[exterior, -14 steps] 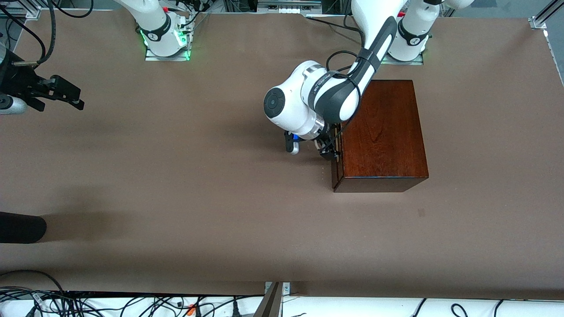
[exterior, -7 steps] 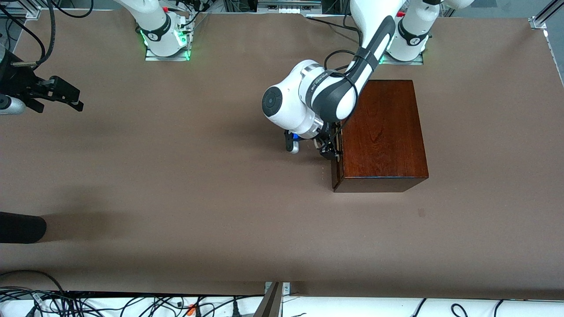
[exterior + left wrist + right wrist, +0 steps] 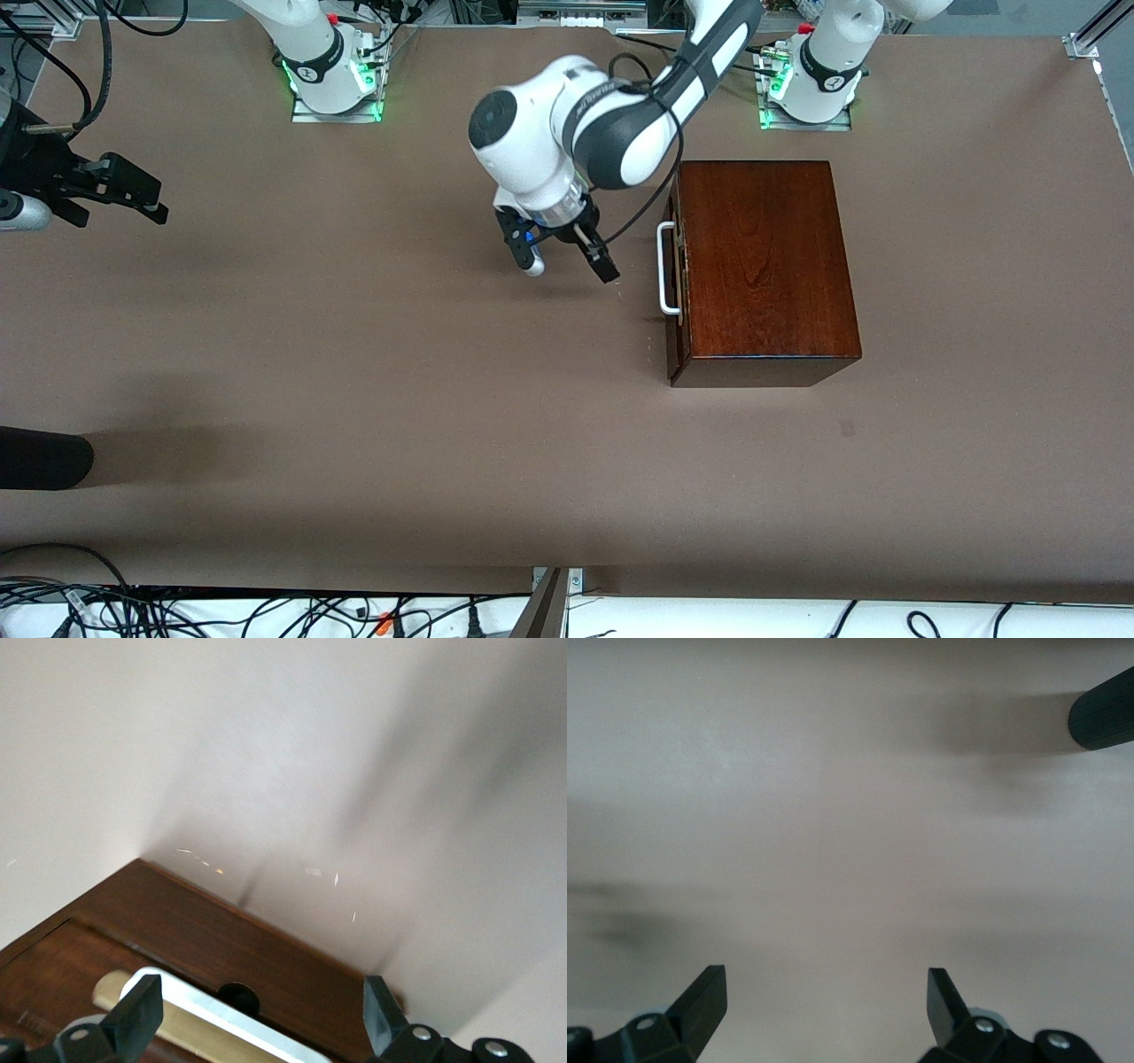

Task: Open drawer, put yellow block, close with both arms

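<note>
1. Since the earlier frames, the left arm's black two-finger gripper point(image 3: 567, 257) had come away from the front of the glossy dark reddish-brown wooden box point(image 3: 764, 266) and swung out over the bare brown table point(image 3: 354, 372), uncovering the white U-shaped bar handle point(image 3: 664, 270).
2. The drawer point(image 3: 677, 275) sat flush in the box, its dark front facing nine o'clock in the front view, toward the right arm's end of the table; no pale tray showed.
3. The small yellow block was not visible in any view, so it was most likely inside the shut drawer, though that could not be confirmed.
4. The left gripper hung over the table at about nine o'clock from the handle, fingers point(image 3: 133, 1017) spread wide and holding nothing; its wrist camera looked down at the handle point(image 3: 221, 1023) and the box front.
5. The right arm's black gripper point(image 3: 124, 190) waited over the table's edge at the right arm's end, its fingers point(image 3: 704, 997) parted and empty.
6. By my reading, the left arm was only repositioning and the task was not yet at its end.
7. The next move probably called for bringing the left gripper back to the handle.
</note>
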You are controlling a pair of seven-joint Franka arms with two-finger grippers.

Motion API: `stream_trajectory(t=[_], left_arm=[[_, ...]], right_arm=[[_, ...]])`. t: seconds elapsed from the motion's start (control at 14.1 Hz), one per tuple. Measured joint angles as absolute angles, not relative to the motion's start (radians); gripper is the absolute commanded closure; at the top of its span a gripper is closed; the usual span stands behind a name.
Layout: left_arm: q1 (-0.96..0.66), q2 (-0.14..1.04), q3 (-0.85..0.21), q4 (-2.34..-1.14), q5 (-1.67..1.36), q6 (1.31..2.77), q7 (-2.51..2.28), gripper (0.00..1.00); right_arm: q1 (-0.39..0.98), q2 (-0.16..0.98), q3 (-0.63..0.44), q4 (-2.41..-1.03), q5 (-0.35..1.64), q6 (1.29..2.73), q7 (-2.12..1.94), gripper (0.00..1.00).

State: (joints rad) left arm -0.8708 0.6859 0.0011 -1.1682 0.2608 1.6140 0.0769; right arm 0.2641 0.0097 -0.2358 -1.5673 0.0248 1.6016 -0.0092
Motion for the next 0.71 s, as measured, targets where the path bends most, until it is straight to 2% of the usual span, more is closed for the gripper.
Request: stream_trajectory(t=[0.21, 0.42, 0.71], left_arm=[[-0.868, 0.623, 0.004, -1.111, 0.258, 1.590, -0.224, 0.00], [-0.839, 0.532, 0.026, -1.105, 0.258, 1.573, -0.399, 0.00], [-0.679, 0.414, 0.036, -1.104, 0.213, 1.523, -0.429, 0.00]], right_arm=[[0.264, 0.010, -0.236, -1.567, 0.025, 1.602, -0.009, 0.00], [0.264, 0.010, -0.236, -1.567, 0.025, 1.602, -0.009, 0.00], [0.264, 0.010, -0.235, -1.567, 0.025, 1.602, -0.009, 0.00]])
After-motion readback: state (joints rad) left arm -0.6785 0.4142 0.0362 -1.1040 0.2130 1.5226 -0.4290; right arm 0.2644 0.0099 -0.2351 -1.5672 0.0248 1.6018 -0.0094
